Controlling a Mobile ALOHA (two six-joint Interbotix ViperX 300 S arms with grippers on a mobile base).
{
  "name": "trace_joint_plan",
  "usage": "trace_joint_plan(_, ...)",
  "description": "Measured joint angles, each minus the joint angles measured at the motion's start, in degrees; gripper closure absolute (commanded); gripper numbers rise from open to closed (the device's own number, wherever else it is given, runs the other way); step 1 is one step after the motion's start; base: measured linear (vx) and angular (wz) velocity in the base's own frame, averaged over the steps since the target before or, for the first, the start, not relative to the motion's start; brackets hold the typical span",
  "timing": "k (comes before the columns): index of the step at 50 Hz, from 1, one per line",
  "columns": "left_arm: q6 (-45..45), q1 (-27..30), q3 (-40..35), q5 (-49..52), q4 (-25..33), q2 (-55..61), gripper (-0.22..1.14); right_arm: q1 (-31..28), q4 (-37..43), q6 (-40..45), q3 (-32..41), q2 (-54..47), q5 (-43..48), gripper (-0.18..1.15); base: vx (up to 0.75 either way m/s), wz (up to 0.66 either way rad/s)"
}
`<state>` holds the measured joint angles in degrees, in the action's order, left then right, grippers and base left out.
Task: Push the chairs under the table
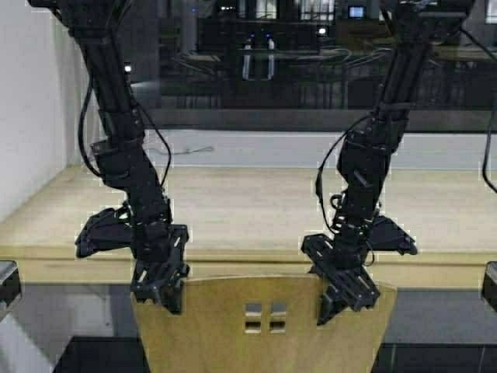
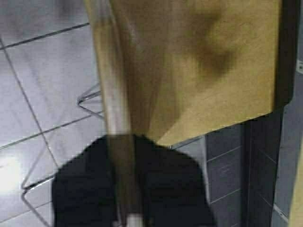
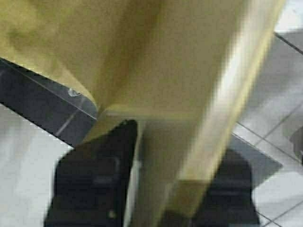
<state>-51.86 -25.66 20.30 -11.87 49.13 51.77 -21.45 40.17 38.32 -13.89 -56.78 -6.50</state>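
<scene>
Chair (image 1: 264, 326) stood right in front of the table (image 1: 256, 210), its back not yet under the edge. My left gripper (image 1: 159, 284) and right gripper (image 1: 345, 291) each pinched its top rim. I judged the push was barely begun.

One yellow-tan chair (image 1: 264, 326) with four small square cutouts in its backrest, one long pale table (image 1: 256, 210), and two black grippers, left gripper (image 1: 161, 291) and right gripper (image 1: 345, 295).
</scene>
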Motion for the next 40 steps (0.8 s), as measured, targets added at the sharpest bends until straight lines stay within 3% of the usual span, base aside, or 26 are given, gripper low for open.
trace_joint_plan(13,0.0,0.0,4.04,0.0,0.0,-1.85,0.8,-1.76,0.0,0.09,-2.81,1.23,0.7,0.91,0.21,-0.07)
trace_joint_plan(40,0.0,-0.09,4.04,0.0,0.09,-1.76,0.76,-1.76,0.0,0.09,-3.16,1.14,0.97,0.9,0.14,0.0)
